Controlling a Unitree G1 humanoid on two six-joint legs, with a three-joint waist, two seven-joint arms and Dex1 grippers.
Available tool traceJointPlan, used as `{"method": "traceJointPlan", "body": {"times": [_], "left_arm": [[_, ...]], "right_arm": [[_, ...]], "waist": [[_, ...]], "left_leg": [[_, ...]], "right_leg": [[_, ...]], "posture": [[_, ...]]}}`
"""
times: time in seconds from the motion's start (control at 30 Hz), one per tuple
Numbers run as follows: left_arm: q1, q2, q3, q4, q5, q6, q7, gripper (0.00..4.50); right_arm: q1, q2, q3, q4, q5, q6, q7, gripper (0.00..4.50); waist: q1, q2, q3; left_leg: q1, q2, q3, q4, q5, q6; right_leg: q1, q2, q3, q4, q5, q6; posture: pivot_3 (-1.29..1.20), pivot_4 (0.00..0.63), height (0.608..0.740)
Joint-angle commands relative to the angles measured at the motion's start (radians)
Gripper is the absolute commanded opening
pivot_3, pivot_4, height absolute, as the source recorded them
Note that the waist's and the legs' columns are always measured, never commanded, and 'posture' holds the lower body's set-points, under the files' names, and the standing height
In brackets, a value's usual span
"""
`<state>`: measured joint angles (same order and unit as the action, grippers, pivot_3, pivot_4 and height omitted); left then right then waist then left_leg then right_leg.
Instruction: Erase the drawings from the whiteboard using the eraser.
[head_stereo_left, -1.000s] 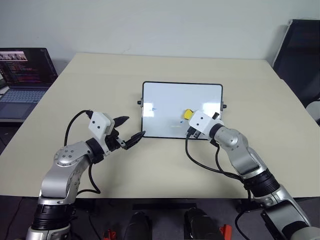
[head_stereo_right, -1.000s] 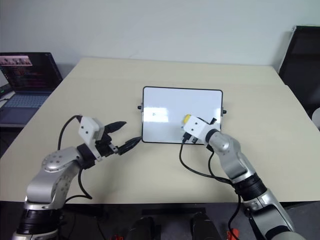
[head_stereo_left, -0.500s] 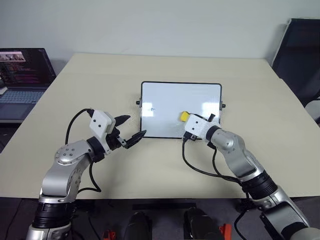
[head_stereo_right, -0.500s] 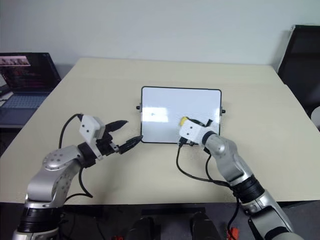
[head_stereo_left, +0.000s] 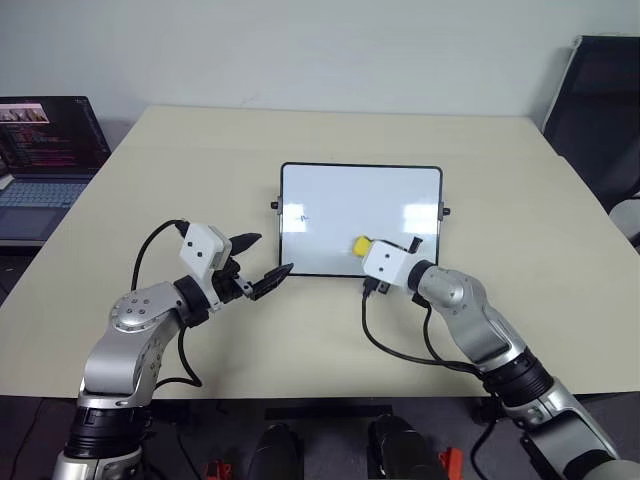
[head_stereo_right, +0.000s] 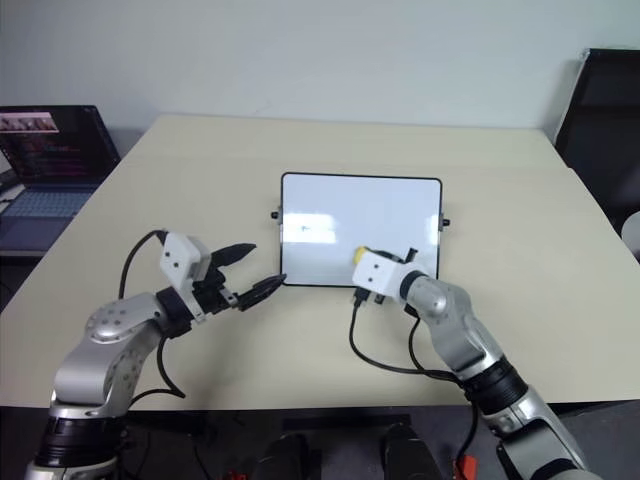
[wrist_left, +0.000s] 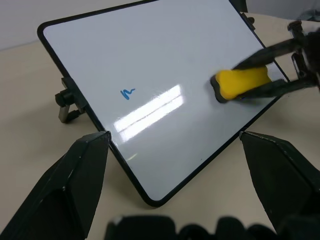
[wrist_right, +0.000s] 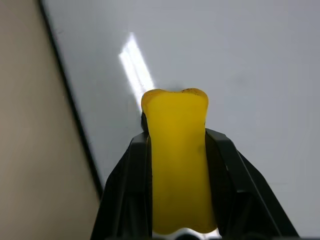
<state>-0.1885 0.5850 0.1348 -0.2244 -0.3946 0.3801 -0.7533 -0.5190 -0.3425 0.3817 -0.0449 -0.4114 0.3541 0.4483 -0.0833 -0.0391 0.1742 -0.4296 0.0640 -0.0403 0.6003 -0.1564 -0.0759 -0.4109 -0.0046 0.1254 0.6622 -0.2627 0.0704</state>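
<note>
Eraser (head_stereo_left: 362, 244) has slid left across the whiteboard (head_stereo_left: 340, 190)
Right gripper (wrist_right: 177, 200) pinching it; left gripper (head_stereo_left: 262, 262) spread; one blue drawing (wrist_left: 128, 93) remains, others perhaps too faint.

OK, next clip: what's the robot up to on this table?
It is wiping a whiteboard that is propped at a tilt on the table. The right gripper is shut on a yellow eraser and presses it to the board near its front edge. One small blue drawing is left, toward the board's left side. The left gripper hangs open off the board's front left corner, holding nothing.
</note>
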Motion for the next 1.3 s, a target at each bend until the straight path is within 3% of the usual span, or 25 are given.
{"method": "traceJointPlan", "body": {"times": [0.03, 0.37, 0.6, 1.03, 1.3], "left_arm": [[-0.004, -0.002, 0.008, -0.018, -0.004, -0.025, 0.002, 4.5], [0.007, -0.015, 0.045, 0.006, -0.017, -0.032, 0.032, 4.5], [0.019, -0.022, 0.087, 0.011, -0.022, -0.026, 0.073, 4.5], [0.026, -0.023, 0.137, 0.035, -0.012, -0.033, 0.141, 4.5], [0.019, -0.012, 0.124, 0.045, -0.003, -0.033, 0.137, 4.5]], "right_arm": [[0.015, 0.026, -0.021, -0.028, 0.015, 0.018, -0.007, 1.1], [0.035, 0.006, -0.029, -0.065, 0.009, 0.008, 0.036, 1.1], [0.057, 0.083, -0.163, -0.202, 0.211, 0.039, 0.062, 1.1], [0.161, 0.008, -0.232, -0.401, 0.493, 0.228, 0.225, 1.1], [0.116, -0.006, -0.174, -0.358, 0.459, 0.202, 0.183, 1.1]], "waist": [[0.001, 0.0, 0.0], [0.001, 0.0, 0.0], [0.001, 0.0, 0.0], [0.001, 0.0, 0.0], [0.001, 0.0, 0.0]], "left_leg": [[0.0, 0.0, 0.0, 0.0, 0.0, 0.0], [0.0, 0.0, 0.0, -0.005, 0.0, 0.0], [-0.002, 0.0, 0.0, -0.006, 0.0, 0.0], [-0.002, 0.0, 0.0, -0.007, 0.0, 0.0], [-0.003, 0.0, 0.0, -0.007, 0.0, 0.0]], "right_leg": [[0.0, 0.0, 0.0, 0.0, 0.0, 0.0], [-0.001, 0.0, -0.001, -0.002, -0.001, 0.0], [-0.003, 0.0, -0.001, -0.002, -0.001, 0.0], [-0.003, 0.0, -0.001, -0.002, -0.002, 0.0], [-0.004, 0.0, -0.001, -0.002, -0.002, 0.0]], "posture": [[0.0, 0.15, 0.74], [0.0, 0.15, 0.74], [0.0, 0.15, 0.74], [0.0, 0.15, 0.74], [0.0, 0.15, 0.74]]}}
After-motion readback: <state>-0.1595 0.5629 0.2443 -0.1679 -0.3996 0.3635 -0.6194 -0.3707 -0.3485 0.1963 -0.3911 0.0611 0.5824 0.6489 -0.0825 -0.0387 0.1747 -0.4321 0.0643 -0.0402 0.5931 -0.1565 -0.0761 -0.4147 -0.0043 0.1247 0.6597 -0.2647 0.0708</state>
